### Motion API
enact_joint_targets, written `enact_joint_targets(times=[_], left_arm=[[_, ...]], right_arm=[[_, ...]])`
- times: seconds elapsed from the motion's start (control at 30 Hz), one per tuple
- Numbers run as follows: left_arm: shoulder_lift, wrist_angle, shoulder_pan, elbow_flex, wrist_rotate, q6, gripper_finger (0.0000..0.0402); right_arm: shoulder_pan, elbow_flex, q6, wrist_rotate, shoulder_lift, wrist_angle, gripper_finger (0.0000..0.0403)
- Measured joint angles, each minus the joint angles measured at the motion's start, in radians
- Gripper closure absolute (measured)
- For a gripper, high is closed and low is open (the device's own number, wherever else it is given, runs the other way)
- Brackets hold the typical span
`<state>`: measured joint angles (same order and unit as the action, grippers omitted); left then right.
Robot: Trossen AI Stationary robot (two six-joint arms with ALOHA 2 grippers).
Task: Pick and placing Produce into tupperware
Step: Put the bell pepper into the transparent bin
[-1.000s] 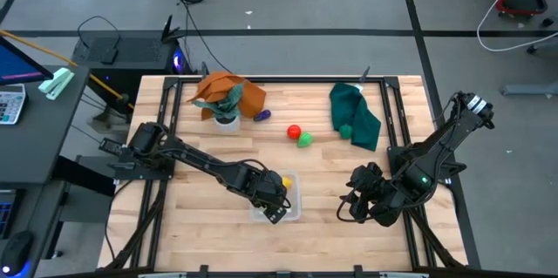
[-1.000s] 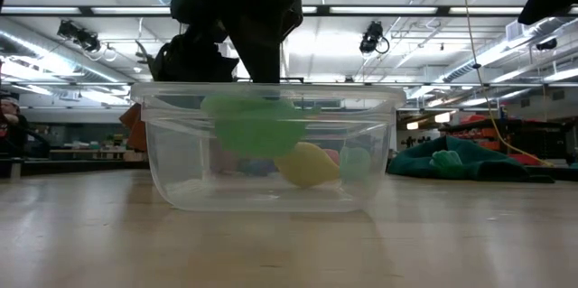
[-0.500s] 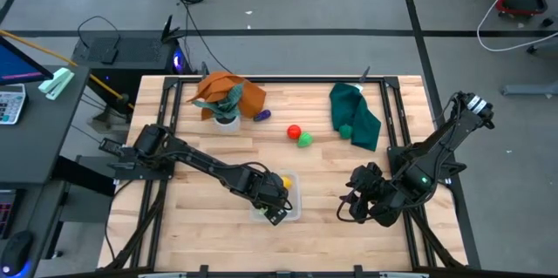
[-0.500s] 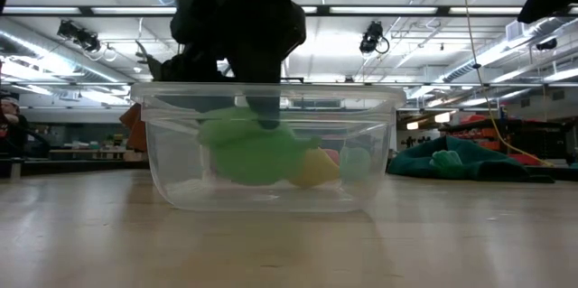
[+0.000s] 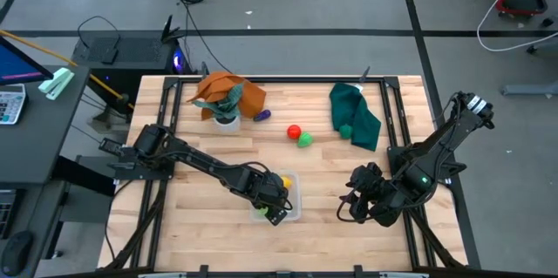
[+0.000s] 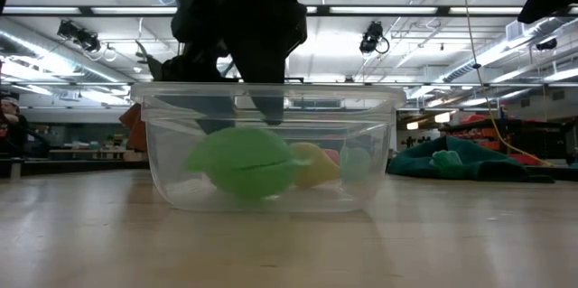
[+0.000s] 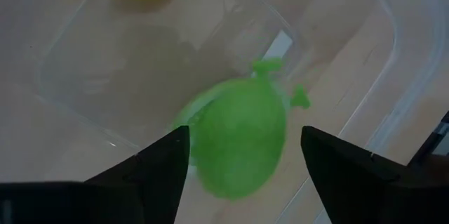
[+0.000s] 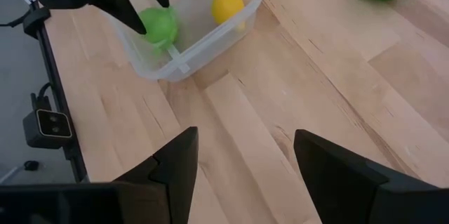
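Observation:
The clear tupperware (image 5: 296, 200) stands on the table's near middle. A yellow produce piece (image 5: 285, 181) and a green one (image 6: 242, 162) lie on its floor. My left gripper (image 5: 272, 206) hangs open over the tupperware; in the left wrist view (image 7: 242, 171) its fingers stand on either side of the green piece (image 7: 238, 136), above it and apart from it. My right gripper (image 5: 353, 204) waits open to the right of the tupperware (image 8: 210, 45), above bare wood. Red (image 5: 294, 131), green (image 5: 304, 139) and purple (image 5: 263, 115) pieces lie farther back.
An orange cloth (image 5: 244, 93) and a small white pot with a plant (image 5: 227, 117) sit at the far left. A dark green cloth (image 5: 356, 112) with a green piece (image 5: 345, 129) on it lies at the far right. Bare wood stretches between the tupperware and my right gripper.
The green piece has gone down from just under the tupperware's rim to its floor, where it now lies below the left fingers. My left gripper has dipped slightly into the tupperware and then kept still.

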<state>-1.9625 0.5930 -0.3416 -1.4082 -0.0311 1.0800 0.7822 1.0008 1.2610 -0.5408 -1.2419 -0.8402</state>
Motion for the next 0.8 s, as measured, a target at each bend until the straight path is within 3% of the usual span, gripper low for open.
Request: enact_joint_targets(times=[0.4, 0.8], left_arm=[[0.04, 0.034, 0.033, -0.024, 0.003, -0.026, 0.0111], [0.042, 0.194, 0.161, -0.31, 0.091, -0.279, 0.0111]], right_arm=[[0.0, 0.0, -0.002, 0.004, 0.0, -0.001, 0.0204], [0.0, 0.0, -0.001, 0.004, 0.0, 0.0, 0.0204]])
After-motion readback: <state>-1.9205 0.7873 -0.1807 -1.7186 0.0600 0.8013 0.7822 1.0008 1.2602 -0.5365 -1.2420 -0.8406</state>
